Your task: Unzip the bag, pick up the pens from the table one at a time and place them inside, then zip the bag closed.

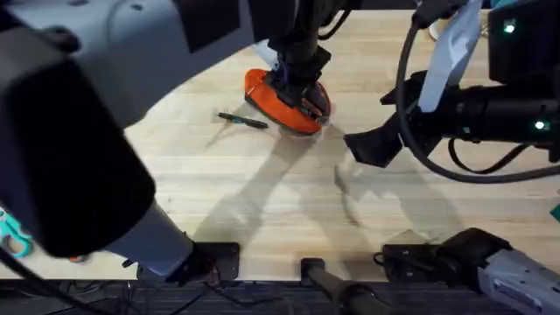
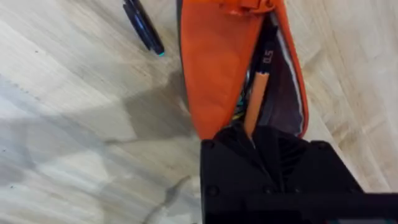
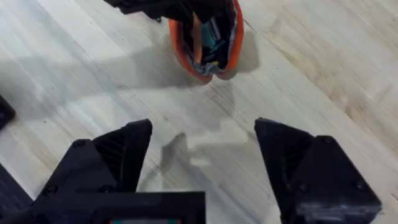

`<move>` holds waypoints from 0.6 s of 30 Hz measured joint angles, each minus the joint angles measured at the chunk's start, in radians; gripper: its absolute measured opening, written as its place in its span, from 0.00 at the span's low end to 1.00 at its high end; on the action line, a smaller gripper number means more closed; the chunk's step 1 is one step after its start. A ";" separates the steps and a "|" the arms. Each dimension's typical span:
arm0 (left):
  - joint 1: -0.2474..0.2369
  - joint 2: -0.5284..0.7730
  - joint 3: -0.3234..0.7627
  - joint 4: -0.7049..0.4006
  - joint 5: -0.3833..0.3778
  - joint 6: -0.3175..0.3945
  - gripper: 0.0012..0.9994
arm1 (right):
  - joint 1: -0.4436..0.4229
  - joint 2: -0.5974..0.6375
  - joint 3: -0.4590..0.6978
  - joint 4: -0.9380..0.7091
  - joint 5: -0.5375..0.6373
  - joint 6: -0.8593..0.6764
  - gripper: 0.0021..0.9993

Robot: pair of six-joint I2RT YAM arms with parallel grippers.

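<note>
The bag (image 1: pixel 278 103) gapes; left fingers (image 2: pixel 252 138) pinch the orange pen (image 2: pixel 257 99); right fingers (image 3: pixel 130 155) spread wide.

Left pincer (image 1: pixel 300 90) covers the middle of the bag (image 1: pixel 282 102) in overhead; whether it grips the orange pen (image 2: pixel 256 99) can't be told. In left wrist view the pen's lower end is hidden behind the pincer body, the bag's far end cut off by the edge, and the black pen (image 2: pixel 143 26) is cut off too. A big blurred arm (image 1: pixel 70 122) hides the table's (image 1: pixel 262 192) left part.
</note>
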 joint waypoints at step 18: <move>0.000 0.020 0.001 0.027 -0.016 -0.020 0.04 | 0.000 0.000 0.000 0.000 0.000 0.000 1.00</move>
